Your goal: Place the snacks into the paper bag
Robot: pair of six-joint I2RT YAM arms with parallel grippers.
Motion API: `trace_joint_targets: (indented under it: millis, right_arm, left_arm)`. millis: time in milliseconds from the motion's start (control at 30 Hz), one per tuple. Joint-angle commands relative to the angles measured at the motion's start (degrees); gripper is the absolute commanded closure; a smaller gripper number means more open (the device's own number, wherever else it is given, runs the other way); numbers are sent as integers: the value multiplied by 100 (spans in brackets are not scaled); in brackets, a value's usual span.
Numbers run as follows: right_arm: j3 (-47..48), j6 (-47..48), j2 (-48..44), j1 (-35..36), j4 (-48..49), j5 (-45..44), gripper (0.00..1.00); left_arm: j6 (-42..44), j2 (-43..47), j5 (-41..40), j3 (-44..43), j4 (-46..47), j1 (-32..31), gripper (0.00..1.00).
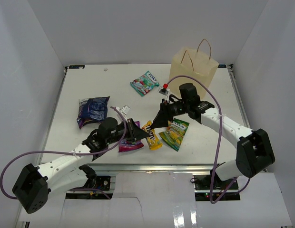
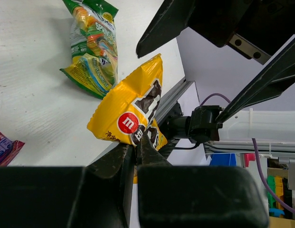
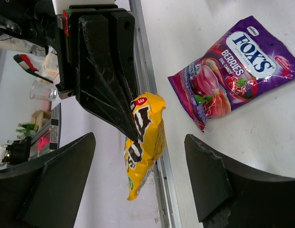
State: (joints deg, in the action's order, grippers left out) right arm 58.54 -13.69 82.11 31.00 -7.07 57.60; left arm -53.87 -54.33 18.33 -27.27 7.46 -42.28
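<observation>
- The left jaws, nearest you, are pinched shut on one side of the yellow packet [image 2: 131, 111]. They hold it off the counter [image 1: 114, 85] by its near edge, with the free side poking toward the right arm.
- The right jaws stand wide apart, one finger [image 3: 52, 180] to each side of that free side, touching nothing. This looks like a hand-over, so bring them further over the packet until the pads cover a good stretch of foil, then close.
- Don't release the left jaws until the right ones have plainly bitten. The wrapper is glossy, and a grip on a corner alone would likely slip.
- Close clear of the left fingertips [image 3: 114, 104], which sit around the packet's middle in the right wrist view.
- Just beside the hand-over, the purple packet [image 1: 131, 144] lies on the counter to the left and the green-yellow packet [image 1: 175, 133] to the right. Lift before you swing so the load doesn't drag them.
- Further off, the dark blue packet [image 1: 92, 110] lies to the left. The teal packet [image 1: 144, 83] lies toward the far middle.
- The paper bag [image 1: 194, 66] stands upright at the far right, mouth up and handles raised. Come in from above between the handles and let go low.
</observation>
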Motion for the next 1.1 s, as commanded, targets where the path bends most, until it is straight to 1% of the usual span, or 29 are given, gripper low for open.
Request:
trace_joint_targets:
  millis: [0,167,267,367,467,500,533,567,633,667,700,733,800,833,867,933,1000,1033,1067]
  right_arm:
    - [-88,-19,68,177,382,146,20]
    - [-159,-133,191,318,522,146,23]
    - [-124,-151,227,336,531,172,28]
    - [-89,-169,253,354,549,225,35]
    - [-97,-186,253,363,602,295,50]
    - [-98,-178,227,371,619,304,60]
    - [-98,-151,210,371,619,330,66]
    - [-98,-142,183,371,610,348,75]
    - [-98,-125,157,362,610,418,81]
    - [-89,-55,122,362,593,462,87]
    - [-80,-2,95,371,532,471,89]
    - [-63,68,60,354,496,506,90]
    - [25,348,7,328,339,541,92]
    - [78,480,-45,266,138,576,92]
    - [235,656,-63,231,-12,577,92]
    - [490,1200,-98,82,-513,472,92]
    - [973,1639,-107,-41,-873,366,92]
    - [1157,2025,-107,-181,-1214,244,92]
    - [1351,2203,-107,-252,-1348,190,92]
  left_arm:
    - [25,-34,22,-183,466,-105,94]
    - [-1,-113,39,-200,581,-175,94]
    - [-10,-105,48,-200,607,-210,94]
    - [-36,-113,48,-191,625,-237,93]
    - [-54,-148,48,-209,651,-272,91]
    - [-54,-175,57,-209,651,-289,91]
    - [-54,-184,57,-200,660,-289,89]
    - [-45,-192,66,-209,660,-298,87]
    - [-45,-193,66,-209,651,-298,78]
    - [-45,-184,57,-200,651,-307,73]
    - [-36,-149,40,-183,651,-307,67]
    - [-19,-114,48,-183,642,-307,57]
    - [77,0,66,-148,642,-307,49]
    - [122,158,101,-147,634,-307,39]
    - [192,255,144,-130,616,-298,34]
    - [376,632,215,-112,476,-307,31]
    - [491,922,198,-112,265,-307,29]
    - [578,1211,6,-164,-136,-307,29]
    - [631,1344,-83,-200,-375,-307,29]
